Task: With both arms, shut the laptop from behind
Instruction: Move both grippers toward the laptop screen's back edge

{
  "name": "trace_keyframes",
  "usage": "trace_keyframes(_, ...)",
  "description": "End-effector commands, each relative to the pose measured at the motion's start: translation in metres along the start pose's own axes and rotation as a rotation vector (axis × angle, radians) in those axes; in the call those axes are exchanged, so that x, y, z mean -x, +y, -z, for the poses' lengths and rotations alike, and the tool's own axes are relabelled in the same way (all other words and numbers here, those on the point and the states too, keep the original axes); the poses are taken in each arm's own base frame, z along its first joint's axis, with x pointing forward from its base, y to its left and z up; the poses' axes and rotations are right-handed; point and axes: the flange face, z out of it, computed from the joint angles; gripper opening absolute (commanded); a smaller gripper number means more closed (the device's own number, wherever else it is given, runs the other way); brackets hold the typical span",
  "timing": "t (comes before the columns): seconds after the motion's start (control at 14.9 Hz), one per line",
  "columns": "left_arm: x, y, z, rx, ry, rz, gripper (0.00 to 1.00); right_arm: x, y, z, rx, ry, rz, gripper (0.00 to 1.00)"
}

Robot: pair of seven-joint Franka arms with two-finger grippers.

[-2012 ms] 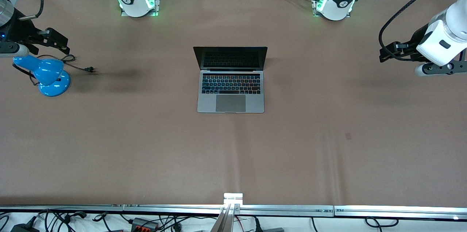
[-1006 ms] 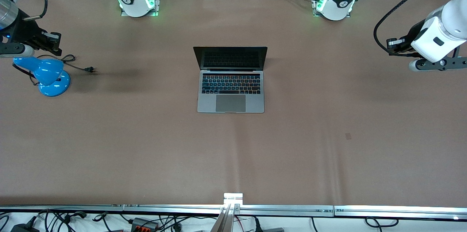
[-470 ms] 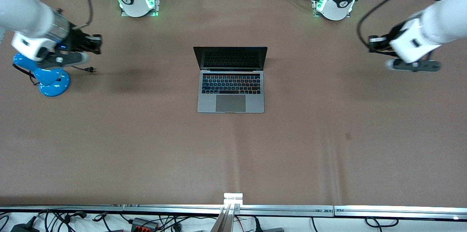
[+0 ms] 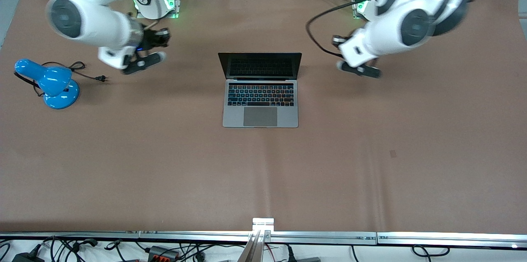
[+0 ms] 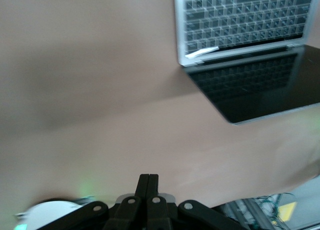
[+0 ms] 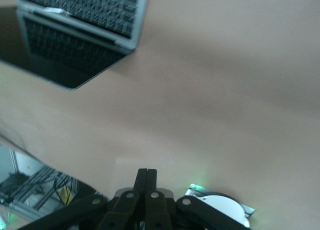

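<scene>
Left gripper (image 4: 338,40): fingers pressed together, as its wrist view (image 5: 148,182) shows; holds nothing. Hangs over bare table toward the left arm's end, beside the laptop's raised screen, apart from it.

Right gripper (image 4: 162,36): fingers likewise pressed together in its wrist view (image 6: 146,177); holds nothing. Hangs over bare table toward the right arm's end, beside the laptop's screen, apart from it.

Laptop (image 4: 260,89): slim, silver-grey, at the middle of the table, lid open. Dark screen stands on the edge nearer the robot bases; black keyboard and grey trackpad face up, trackpad nearest the front camera. Seen also in the left wrist view (image 5: 245,54) and the right wrist view (image 6: 75,34).

Desk lamp (image 4: 47,80): blue, near the right arm's end of the table, its black cord and plug (image 4: 102,78) lying loose beside it.

Table (image 4: 263,171): covered in brown sheet.
</scene>
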Motion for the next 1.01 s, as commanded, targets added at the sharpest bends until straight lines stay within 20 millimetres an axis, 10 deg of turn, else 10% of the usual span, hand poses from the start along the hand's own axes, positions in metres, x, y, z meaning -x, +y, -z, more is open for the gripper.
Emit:
trace_keyframes(0.0,0.026,0.032,-0.049,-0.014,0.041,-0.01,0.0,0.007,-0.047,-0.044,0.012,-0.027,0.069,0.0)
trace_keyframes(0.4,0.022,0.079,-0.111,0.034,0.081,0.06,0.0,0.0,-0.116,-0.128,0.092,-0.002,0.038,0.0)
trace_keyframes(0.94,-0.026,0.077,-0.143,0.134,0.154,0.091,0.0,-0.027,-0.137,-0.159,0.098,0.099,-0.06,0.0)
